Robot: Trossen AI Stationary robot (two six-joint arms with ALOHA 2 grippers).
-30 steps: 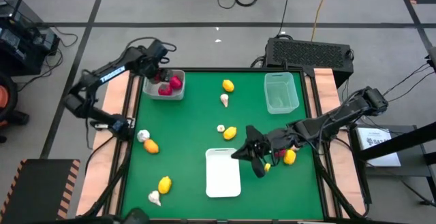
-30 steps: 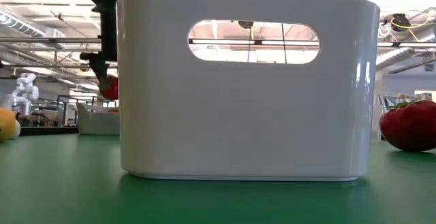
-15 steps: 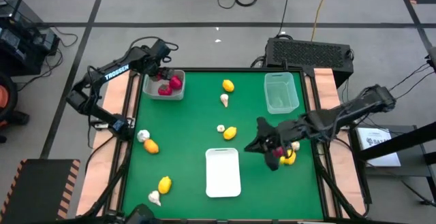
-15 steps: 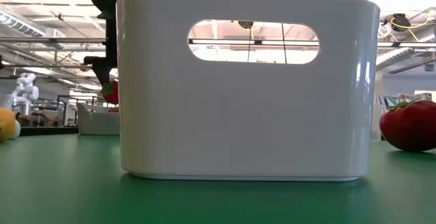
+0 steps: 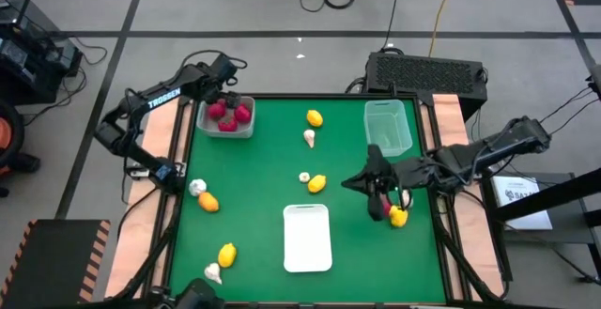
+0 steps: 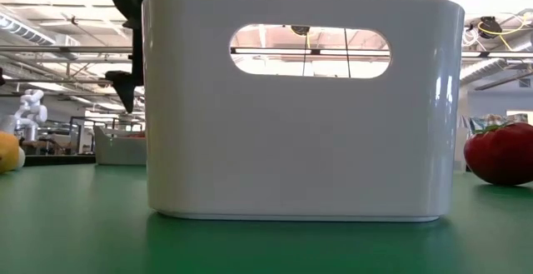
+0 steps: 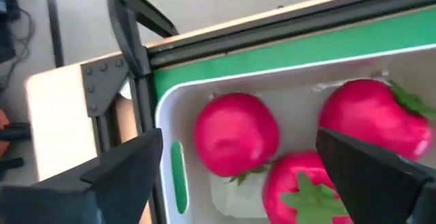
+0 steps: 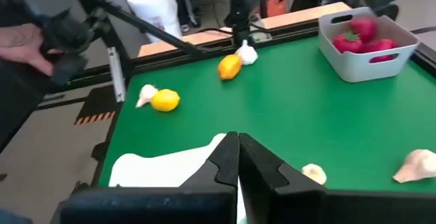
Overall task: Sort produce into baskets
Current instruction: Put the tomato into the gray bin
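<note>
My left gripper (image 5: 223, 98) is open above the whitish-grey tub (image 5: 246, 129) at the far left, with its fingers apart over the tub (image 7: 238, 142). Three red pieces (image 7: 235, 134) lie in that tub. My right gripper (image 5: 352, 185) is shut and empty (image 8: 235, 146), above the table right of centre. A red piece (image 6: 500, 153) and a yellow lemon (image 5: 398, 217) lie on the table by it. The pale green tub (image 5: 387, 126) stands at the far right. Lemons (image 5: 317, 184), an orange piece (image 5: 208, 201) and white garlic bulbs (image 5: 309, 138) lie scattered on the green mat.
A taller white container (image 5: 306, 239) with a handle slot (image 6: 310, 51) stands near the front centre and blocks most of the low view. A lemon (image 5: 227, 253) and a garlic bulb (image 5: 213, 272) lie at the front left. A person's hand (image 8: 27, 43) shows beyond the table.
My left gripper has let go of a red piece, which now lies in the whitish-grey tub with the two others. My right gripper has gone toward the table's right and far edges, turning as it went.
</note>
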